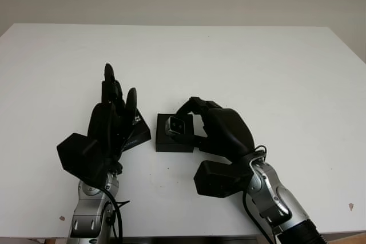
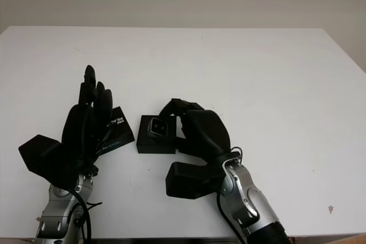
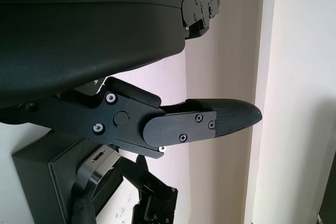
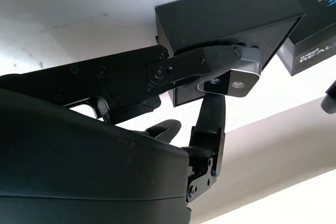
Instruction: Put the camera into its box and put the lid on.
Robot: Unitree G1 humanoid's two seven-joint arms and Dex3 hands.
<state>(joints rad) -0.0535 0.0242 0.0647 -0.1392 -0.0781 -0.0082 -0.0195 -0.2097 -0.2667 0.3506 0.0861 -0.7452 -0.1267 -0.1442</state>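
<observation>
Right hand: its fingers are curled around the camera and pinch it from two sides, so the hand holds it.
Camera: a small silver-grey body with the lens face visible, between the right fingertips, at the open top of the box. I cannot tell if it sits fully inside or is a little above.
Box: black, on the white table, directly under the right fingers.
Left hand: open, holds nothing, fingers extended and pointing away from the robot.
Lid: black with white print, lying tilted on the table just beside the box, partly hidden under the left fingers; contact I cannot tell.
Right wrist view: shows the printed lid beside the box corner and the finger across the camera.
Left wrist view: shows one extended left finger touching nothing, with the box and camera beyond it.
</observation>
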